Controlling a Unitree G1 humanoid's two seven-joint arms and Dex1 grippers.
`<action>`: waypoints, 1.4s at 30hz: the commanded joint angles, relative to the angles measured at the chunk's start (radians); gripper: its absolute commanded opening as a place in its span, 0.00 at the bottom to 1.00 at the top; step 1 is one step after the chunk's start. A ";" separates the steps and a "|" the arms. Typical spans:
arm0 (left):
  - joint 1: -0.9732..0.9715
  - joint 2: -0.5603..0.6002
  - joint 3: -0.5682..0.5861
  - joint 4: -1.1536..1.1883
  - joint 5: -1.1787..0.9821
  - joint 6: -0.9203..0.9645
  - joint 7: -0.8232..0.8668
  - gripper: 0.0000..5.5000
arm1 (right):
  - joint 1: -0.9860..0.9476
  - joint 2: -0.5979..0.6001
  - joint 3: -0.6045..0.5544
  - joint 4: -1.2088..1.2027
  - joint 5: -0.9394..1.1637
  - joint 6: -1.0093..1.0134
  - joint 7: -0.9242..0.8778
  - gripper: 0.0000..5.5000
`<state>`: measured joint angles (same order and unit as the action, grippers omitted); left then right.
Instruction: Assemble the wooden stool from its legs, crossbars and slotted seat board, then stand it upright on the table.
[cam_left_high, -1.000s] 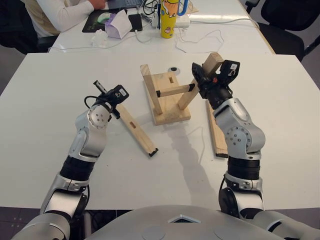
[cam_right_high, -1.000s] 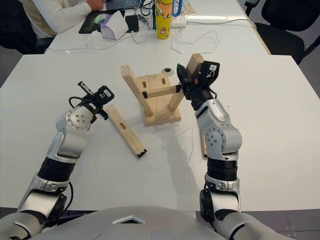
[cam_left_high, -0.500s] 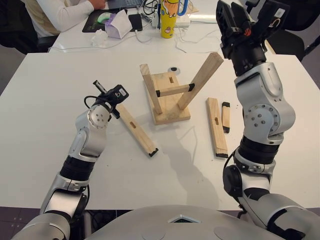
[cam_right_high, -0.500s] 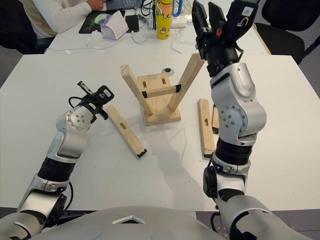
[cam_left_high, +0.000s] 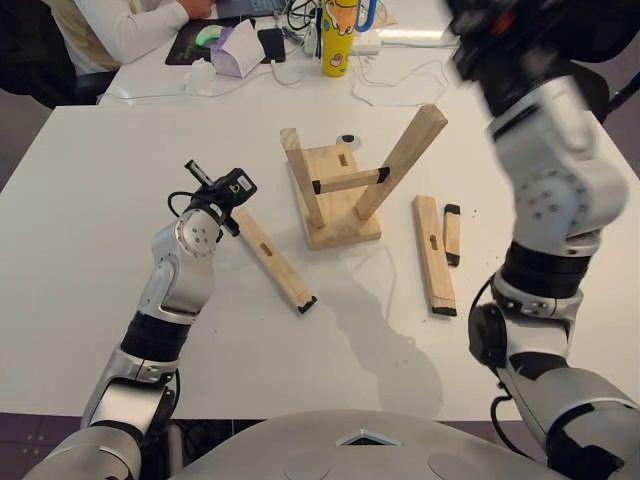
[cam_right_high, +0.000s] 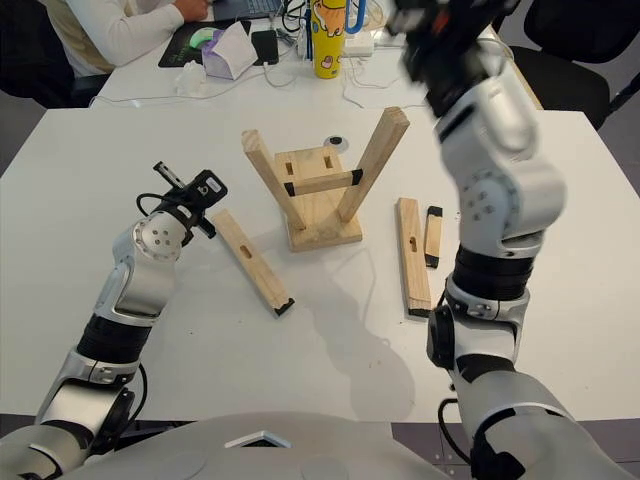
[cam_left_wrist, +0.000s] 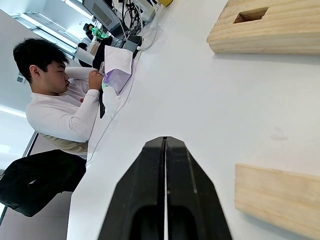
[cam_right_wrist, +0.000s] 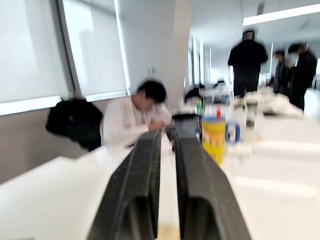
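My right end effector (cam_right_wrist: 167, 134) hangs high over the far side of the table (cam_left_high: 90, 300), empty, with only a narrow gap between its fingers. My left end effector (cam_left_high: 196, 172) is pinched closed and empty, just beside a loose leg (cam_left_high: 272, 262). The seat board (cam_left_high: 345, 218) lies flat with two legs slotted in. I judge the leg should be gripped mid-length, held square to a free slot and pressed straight. The yellow cup (cam_left_high: 340, 40) hides its contents.
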<state>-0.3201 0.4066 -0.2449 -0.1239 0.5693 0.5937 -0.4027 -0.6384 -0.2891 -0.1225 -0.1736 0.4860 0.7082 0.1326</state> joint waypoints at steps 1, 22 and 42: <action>-0.010 0.000 0.002 -0.014 -0.009 0.007 -0.002 0.00 | 0.097 -0.007 0.057 0.109 -0.040 0.148 -0.010 0.00; -0.011 0.003 -0.001 -0.007 -0.018 0.006 0.011 0.00 | -0.080 -0.143 -0.093 0.524 -0.280 -0.282 -0.116 0.00; -0.021 0.048 0.047 0.029 -0.029 -0.006 0.019 0.00 | 0.257 -0.429 0.138 -0.220 0.435 0.122 0.948 0.00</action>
<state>-0.3246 0.4405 -0.2129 -0.1074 0.5493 0.5906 -0.3920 -0.3621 -0.7117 -0.0198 -0.4075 0.9804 0.8323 1.1047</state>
